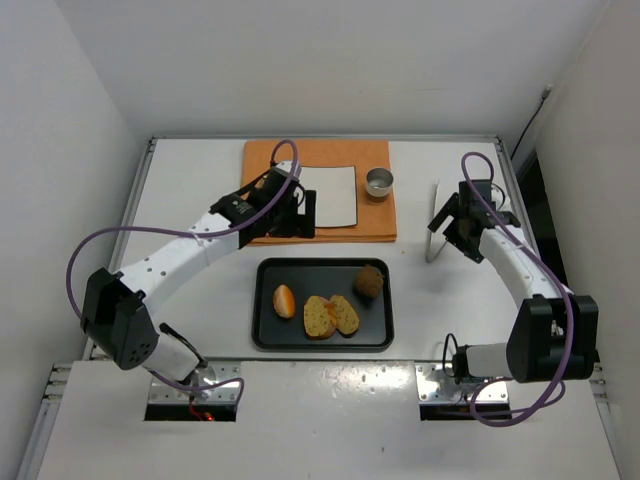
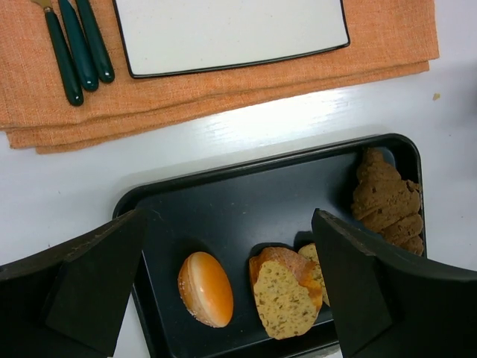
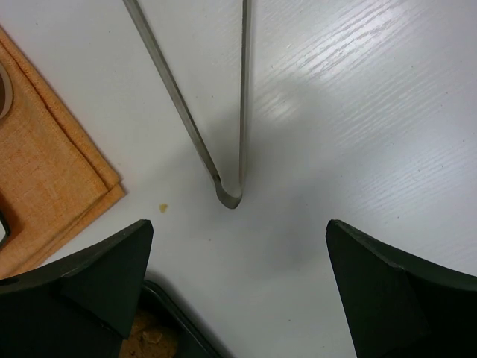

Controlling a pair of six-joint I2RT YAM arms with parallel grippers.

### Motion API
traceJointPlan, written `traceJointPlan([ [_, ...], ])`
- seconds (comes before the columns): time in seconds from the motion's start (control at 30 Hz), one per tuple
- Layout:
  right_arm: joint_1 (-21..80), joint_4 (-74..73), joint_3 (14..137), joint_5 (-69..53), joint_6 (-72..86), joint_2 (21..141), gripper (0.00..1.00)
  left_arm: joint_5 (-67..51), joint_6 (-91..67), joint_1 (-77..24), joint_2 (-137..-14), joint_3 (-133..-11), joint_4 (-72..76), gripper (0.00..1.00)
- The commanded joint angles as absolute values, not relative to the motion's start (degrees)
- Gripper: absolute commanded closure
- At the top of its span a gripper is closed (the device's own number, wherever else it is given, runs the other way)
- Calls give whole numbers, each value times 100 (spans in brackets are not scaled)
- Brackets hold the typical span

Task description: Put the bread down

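Top external view: shows bread slices [image 1: 331, 316] lying in the black tray [image 1: 266, 335] on the desk [image 1: 215, 315], left jaws wide open near it, right jaws wide open over metal tongs [image 3: 227, 195], both holding nothing.

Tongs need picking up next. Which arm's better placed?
Right, likely: the right gripper hangs open directly over the tongs. The left gripper is by the placemat and bread tray, well away from them.

We see a white surface [image 1: 420, 300] closed in by plain white walls [image 1: 330, 60] at 9, 12 and 3 o'clock, with a dark gap [image 1: 530, 188] along its 3 o'clock edge.
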State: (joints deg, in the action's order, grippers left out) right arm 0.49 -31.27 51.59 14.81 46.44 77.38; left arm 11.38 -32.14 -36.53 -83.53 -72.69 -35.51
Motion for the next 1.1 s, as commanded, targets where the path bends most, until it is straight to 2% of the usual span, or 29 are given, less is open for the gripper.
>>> traceJointPlan([
  [0.0, 35, -2936, 5107, 1573, 4588, 7629, 0, 1081, -3164, -3507, -8376, -7374, -3480, 1],
  [0.4, 35, -2391, 4983, 1607, 4271, 7690, 0, 844, -3050, -3050, -8385, -7374, -3480, 1],
  [0.67, -18, -2127, 5861, 1204, 3814, 9236, 0, 765, -3050, -2892, -8262, -7260, -3533, 1],
  [1.0, -79, -1917, 6476, 1608, 3763, 10493, 0, 765, -3050, -2725, -8200, -7146, -3533, 1],
  [1.07, -132, -1916, 6774, 1616, 3710, 10792, 3, 765, -3050, -2725, -8200, -7093, -3533, 1],
])
